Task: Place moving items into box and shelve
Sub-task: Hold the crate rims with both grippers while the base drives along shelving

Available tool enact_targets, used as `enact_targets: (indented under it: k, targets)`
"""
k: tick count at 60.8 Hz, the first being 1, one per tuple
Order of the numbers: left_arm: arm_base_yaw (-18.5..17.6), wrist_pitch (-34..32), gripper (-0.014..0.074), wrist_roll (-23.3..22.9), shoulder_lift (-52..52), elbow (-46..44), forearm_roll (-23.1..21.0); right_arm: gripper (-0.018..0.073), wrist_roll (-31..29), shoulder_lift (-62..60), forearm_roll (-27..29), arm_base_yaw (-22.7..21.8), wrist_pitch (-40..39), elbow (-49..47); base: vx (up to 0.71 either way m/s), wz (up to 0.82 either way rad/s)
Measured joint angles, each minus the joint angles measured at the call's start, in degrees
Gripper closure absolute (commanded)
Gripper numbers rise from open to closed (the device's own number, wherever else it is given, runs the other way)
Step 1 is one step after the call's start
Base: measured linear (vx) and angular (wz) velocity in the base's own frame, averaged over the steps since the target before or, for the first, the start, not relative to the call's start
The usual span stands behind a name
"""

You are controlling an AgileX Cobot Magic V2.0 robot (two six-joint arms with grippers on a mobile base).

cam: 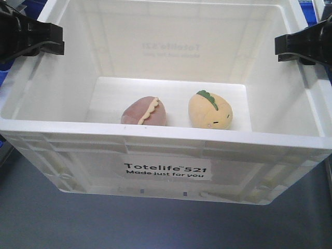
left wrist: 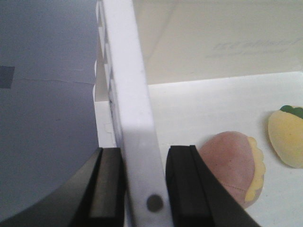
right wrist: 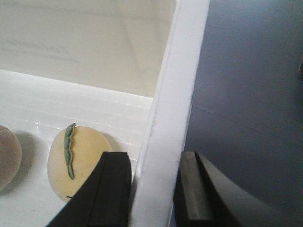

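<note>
A white plastic box (cam: 155, 132) fills the front view. On its floor lie a pink plush toy with a cream frill (cam: 144, 111) and a yellow plush toy with a green leaf (cam: 210, 110). My left gripper (cam: 52, 44) is shut on the box's left rim (left wrist: 128, 94), one finger inside and one outside (left wrist: 144, 189). My right gripper (cam: 282, 46) is shut on the right rim (right wrist: 182, 71) in the same way (right wrist: 154, 189). The pink toy (left wrist: 232, 161) lies well below and inward of the left gripper. The yellow toy (right wrist: 80, 158) lies well below and inward of the right gripper.
A label reading "Totelife 521" (cam: 166, 170) is on the box's near wall. A dark grey surface (cam: 155, 223) lies below and in front of the box. Blue objects (cam: 5, 78) show at the left edge behind the box.
</note>
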Motion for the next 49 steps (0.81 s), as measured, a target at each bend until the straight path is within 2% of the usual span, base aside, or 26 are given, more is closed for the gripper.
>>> enact_targets:
  k: [49]
  targets:
    - [0.0,0.0,0.0603,0.0,0.0,0.0,0.0,0.0564,0.0,0.0,0.0,0.0,-0.1,0.0,0.12,0.38]
